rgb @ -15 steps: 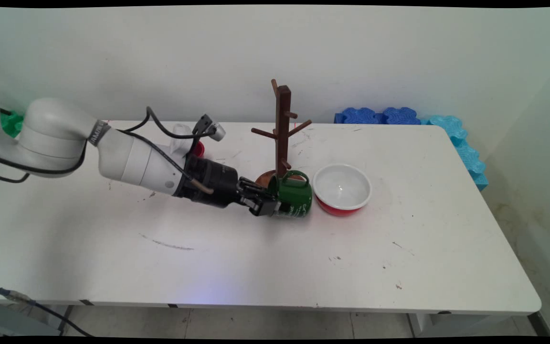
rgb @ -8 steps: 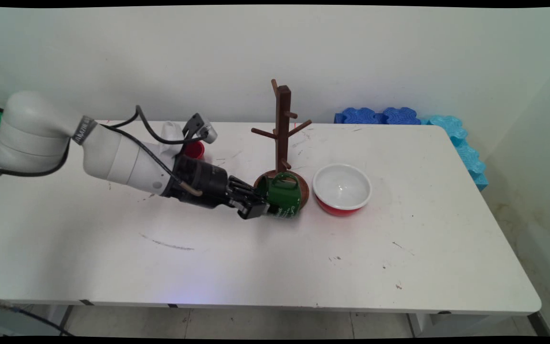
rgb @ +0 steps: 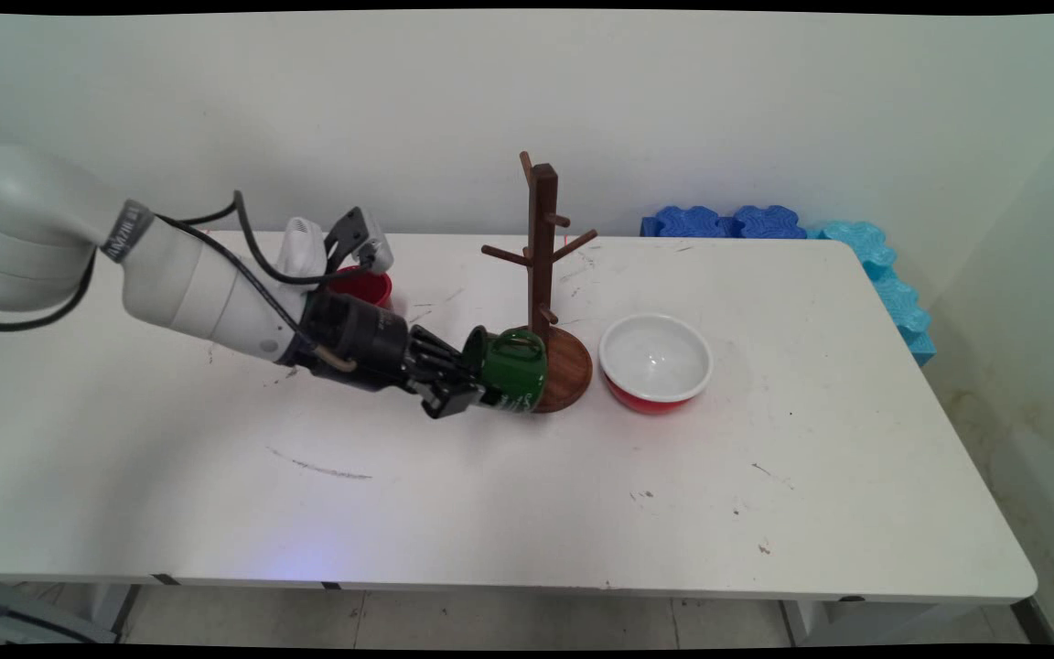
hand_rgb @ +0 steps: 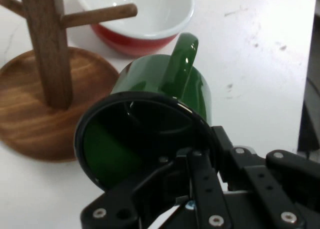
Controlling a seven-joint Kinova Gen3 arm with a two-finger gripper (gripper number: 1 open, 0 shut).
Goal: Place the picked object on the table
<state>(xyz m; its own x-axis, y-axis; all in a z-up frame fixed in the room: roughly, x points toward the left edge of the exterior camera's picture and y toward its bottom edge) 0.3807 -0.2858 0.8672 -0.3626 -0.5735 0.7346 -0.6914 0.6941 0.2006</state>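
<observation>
Gripper (rgb: pixel 467 395) is clamped on the rim of a green mug (rgb: pixel 510 370), one finger inside the mouth and one outside, as the hand view shows (hand_rgb: pixel 192 161). The mug (hand_rgb: pixel 165 89) is held on its side, mouth toward the arm, handle uppermost. Its dark interior looks empty as far as can be seen. No lettering is readable on the mug's side from either view.

Landmark: wooden mug tree (rgb: pixel 542 247), upright on a round wooden base (rgb: pixel 568 371), pegs bare. In the hand view the tree's post (hand_rgb: pixel 47 44) and base (hand_rgb: pixel 30 114) are just beside the mug. In the main view the mug overlaps the base's left edge, low to the table; whether it touches the base or the table cannot be told.

Right of the tree, near its base: a bowl (rgb: pixel 655 359), red outside, white inside, upright and empty. The same bowl (hand_rgb: pixel 137 11) lies beyond the mug in the hand view.

Left of the tree, behind the arm: a red container (rgb: pixel 364 286), partly hidden; contents not visible.

Behind and right of the tree, at the wall past the white table (rgb: pixel 527 494): dark and light blue foam blocks (rgb: pixel 728 221).

A band on the arm's link carries lettering, too small to read.
</observation>
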